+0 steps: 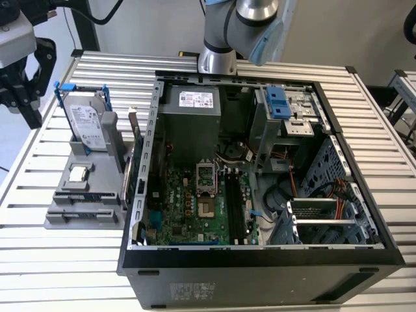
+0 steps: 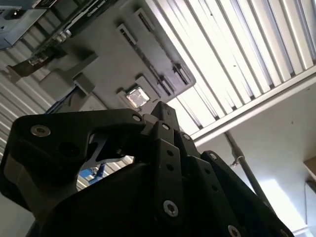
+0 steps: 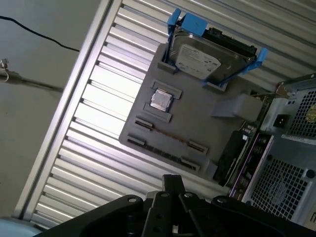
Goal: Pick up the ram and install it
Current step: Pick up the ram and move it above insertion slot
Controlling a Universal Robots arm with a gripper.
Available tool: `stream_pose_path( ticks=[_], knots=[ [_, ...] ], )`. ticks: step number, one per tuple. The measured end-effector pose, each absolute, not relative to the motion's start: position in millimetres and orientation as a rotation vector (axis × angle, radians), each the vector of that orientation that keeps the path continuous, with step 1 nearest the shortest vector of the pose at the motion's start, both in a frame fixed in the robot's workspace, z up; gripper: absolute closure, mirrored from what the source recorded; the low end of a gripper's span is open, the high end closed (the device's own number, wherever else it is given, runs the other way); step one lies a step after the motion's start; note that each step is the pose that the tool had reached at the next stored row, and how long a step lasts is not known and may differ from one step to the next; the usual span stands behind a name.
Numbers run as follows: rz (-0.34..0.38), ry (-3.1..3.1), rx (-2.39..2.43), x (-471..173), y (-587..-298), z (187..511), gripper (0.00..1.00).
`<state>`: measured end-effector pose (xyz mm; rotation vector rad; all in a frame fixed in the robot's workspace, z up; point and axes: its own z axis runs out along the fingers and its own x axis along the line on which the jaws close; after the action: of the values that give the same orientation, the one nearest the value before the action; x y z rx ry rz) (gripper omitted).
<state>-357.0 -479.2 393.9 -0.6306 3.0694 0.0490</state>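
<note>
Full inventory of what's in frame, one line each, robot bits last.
table: 1, silver slatted, under everything
computer case: 1, black, open, mid-table
motherboard: 1, green, inside the case
memory slots: one row, black, on the motherboard, count unclear
power supply: 1, grey, far end of the case
holder: 1, grey, on the table at the exterior view's left of the case
hard drive: 1, silver, upright in a blue bracket on the holder
processor chip: 1, silver, in a holder recess
ram: 2, thin and dark, seen edge-on, in two holder slots
expansion card: 1, dark, standing between holder and case
arm: 1, silver and pale blue, behind the case
end effector: 1, black, above the holder, clear of the ram
</note>
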Motion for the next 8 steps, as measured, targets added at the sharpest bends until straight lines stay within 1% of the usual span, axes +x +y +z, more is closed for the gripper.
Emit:
stream_pose_path(
  ticks=[8],
  knots=[
    [0.048, 3.047, -0.737, -357.0, -479.2, 395.0, 1.00]
  ],
)
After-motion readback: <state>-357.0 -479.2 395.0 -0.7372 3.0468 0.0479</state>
